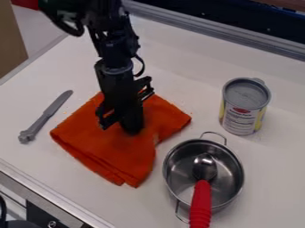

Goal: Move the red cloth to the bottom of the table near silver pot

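I have the jaws down over the middle of the red cloth, with the arm coming in from the top of my view, left of centre. They hang low, tips pointing at the fabric, dark against a dark patch on it. I cannot tell from here how far apart they stand, whether they touch the cloth or whether any of it is caught between them.

The cloth lies folded on the white table, an orange-red piece a little left of centre in my view. Its right-hand side comes near the silver pot but stays apart from it.

The pot sits at the lower right, with a thin loop handle on its upper side and another at its lower left. A spoon rests in it, metal bowl inside, red handle leaning out over the rim toward the bottom edge of my view. Above the pot, over to the right, a can stands upright, grey on top with a pale label. On the left, I see a knife lying flat at a slant, apart from the cloth, blade end toward the top.
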`<state>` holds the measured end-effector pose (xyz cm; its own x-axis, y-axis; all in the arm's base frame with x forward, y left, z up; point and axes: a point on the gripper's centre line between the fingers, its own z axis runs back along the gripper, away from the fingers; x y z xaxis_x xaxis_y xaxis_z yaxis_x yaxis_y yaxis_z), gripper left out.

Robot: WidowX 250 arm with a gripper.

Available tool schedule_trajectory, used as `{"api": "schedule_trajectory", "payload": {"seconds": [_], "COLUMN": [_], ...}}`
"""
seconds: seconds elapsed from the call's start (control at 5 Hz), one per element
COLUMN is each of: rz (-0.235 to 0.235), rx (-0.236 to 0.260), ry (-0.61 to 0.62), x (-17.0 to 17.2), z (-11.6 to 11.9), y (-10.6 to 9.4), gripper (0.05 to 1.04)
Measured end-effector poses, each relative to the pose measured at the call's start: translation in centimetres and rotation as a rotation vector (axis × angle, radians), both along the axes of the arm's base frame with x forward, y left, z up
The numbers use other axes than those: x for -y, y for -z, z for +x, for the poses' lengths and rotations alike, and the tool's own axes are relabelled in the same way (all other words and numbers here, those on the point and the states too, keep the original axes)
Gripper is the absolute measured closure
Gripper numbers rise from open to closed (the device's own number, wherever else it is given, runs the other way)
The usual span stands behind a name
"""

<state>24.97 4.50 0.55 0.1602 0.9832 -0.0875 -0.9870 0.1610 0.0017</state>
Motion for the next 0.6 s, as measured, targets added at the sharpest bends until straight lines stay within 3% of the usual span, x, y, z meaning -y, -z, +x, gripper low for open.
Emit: {"api": "schedule_trajectory", "payload": {"seconds": [0.4,0.6], "rz": [0.068,0.067], "rx": [0.077,0.094], "ry": [-0.098,-0.104], "x": [-0.7,-1.2], "z": [-2.1,-2.6], "y": [-0.2,-0.2], "gripper": [1.031,1.031]}}
